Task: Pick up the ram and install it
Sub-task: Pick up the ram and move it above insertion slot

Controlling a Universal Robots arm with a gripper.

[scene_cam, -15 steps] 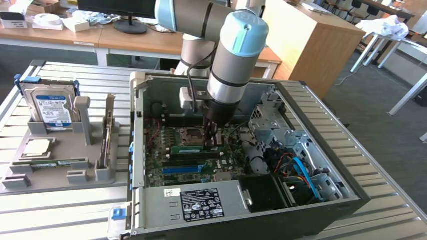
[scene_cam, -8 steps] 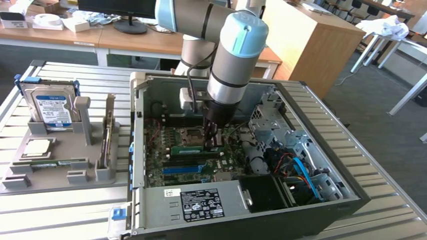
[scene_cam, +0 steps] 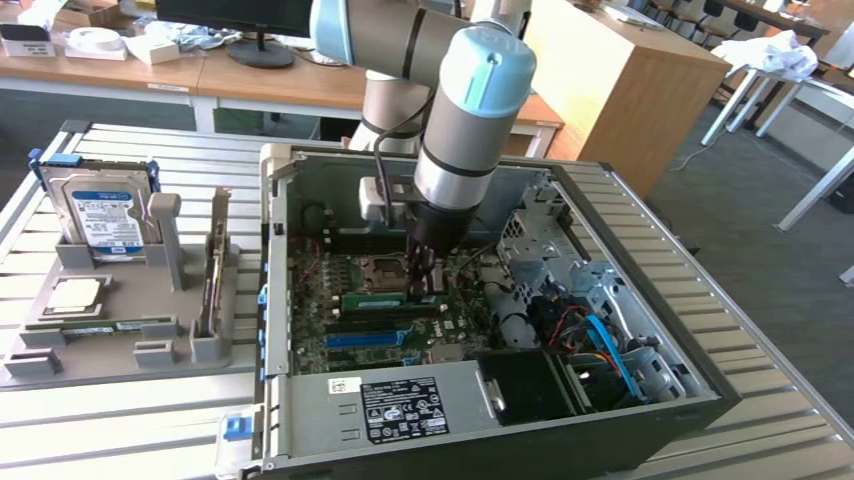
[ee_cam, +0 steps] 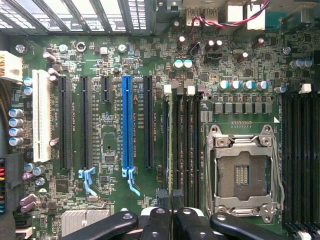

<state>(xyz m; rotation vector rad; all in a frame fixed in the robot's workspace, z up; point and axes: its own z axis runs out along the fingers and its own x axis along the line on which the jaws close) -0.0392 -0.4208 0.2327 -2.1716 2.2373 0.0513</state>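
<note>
Inside open PC case: gripper clamped on the ram

Fingers pinched shut on the green stick, held edge-on and lengthwise along black memory slots of motherboard. Seated or just above, cannot tell. Exterior view, clock from gripper: empty silver CPU socket at 11, just beside; blue slot at 7, near; grey parts tray at 9, well apart, outside case, hard drive upright in it.

The gripper holds the ram at the motherboard.
</note>
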